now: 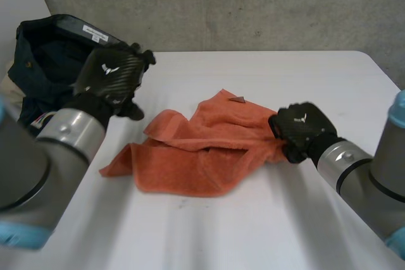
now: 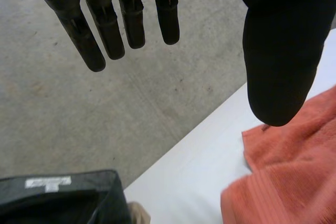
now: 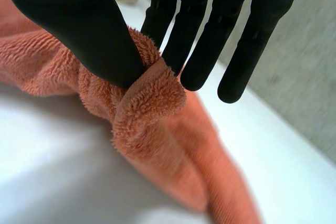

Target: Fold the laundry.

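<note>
Towel (image 1: 197, 155) edge in right hand (image 1: 302, 128)

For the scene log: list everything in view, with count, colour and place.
towel: one, orange, crumpled mid-table.
tag: one, grey, on the towel's far edge.
table: one, white, under the towel.
garment: one, dark blue, beside the table's far left corner.
label: one, white, on the garment's waistband.
floor: grey concrete, beyond the table.
arms: two, grey with light-blue caps, on the near side.
left hand: one, black, open, raised between garment and towel, holding nothing.
right hand: one, black, pinching the towel's edge between thumb and fingers.
</note>
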{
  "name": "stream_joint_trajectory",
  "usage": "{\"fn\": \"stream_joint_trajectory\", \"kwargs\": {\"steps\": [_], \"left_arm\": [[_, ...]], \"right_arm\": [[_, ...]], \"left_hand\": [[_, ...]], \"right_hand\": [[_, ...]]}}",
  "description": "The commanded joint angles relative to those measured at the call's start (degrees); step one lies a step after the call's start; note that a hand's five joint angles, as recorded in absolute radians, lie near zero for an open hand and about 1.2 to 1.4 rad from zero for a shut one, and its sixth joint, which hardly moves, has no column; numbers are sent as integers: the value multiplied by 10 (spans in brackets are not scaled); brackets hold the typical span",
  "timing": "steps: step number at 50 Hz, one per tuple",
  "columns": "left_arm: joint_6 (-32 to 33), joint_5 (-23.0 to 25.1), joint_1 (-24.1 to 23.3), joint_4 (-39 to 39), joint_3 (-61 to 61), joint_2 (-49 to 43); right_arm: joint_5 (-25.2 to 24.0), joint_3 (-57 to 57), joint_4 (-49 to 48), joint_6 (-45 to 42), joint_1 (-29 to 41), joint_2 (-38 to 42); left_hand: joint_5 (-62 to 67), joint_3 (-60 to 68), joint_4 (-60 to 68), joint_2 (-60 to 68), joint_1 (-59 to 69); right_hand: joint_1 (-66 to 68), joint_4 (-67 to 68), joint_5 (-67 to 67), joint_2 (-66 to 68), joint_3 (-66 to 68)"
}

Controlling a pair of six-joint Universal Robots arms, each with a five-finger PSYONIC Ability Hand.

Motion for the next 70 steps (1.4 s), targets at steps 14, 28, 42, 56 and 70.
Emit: {"fn": "stream_joint_trajectory", "kwargs": {"steps": [14, 28, 42, 56, 70], "left_arm": [[-7, 24, -47, -84, 248, -378], [-26, 8, -55, -95, 303, -325], [-19, 16, -26, -154, 200, -213], [-2, 15, -9, 82, 559, -355], [-33, 10, 0, 186, 351, -253]], "right_arm": [[1, 5, -3, 2, 25, -66], [6, -1, 8, -2, 16, -62], [4, -46, 79, -81, 5, -6], [139, -360, -125, -71, 16, 119], [82, -291, -183, -61, 16, 73]], "left_hand": [[13, 3, 11, 4, 0], [576, 567, 574, 567, 563], [576, 567, 574, 567, 563], [576, 567, 574, 567, 563], [576, 567, 574, 567, 563]], "right_hand": [[169, 115, 148, 126, 119], [169, 115, 148, 126, 119], [169, 115, 148, 126, 119], [169, 115, 148, 126, 119], [169, 115, 148, 126, 119]]}}
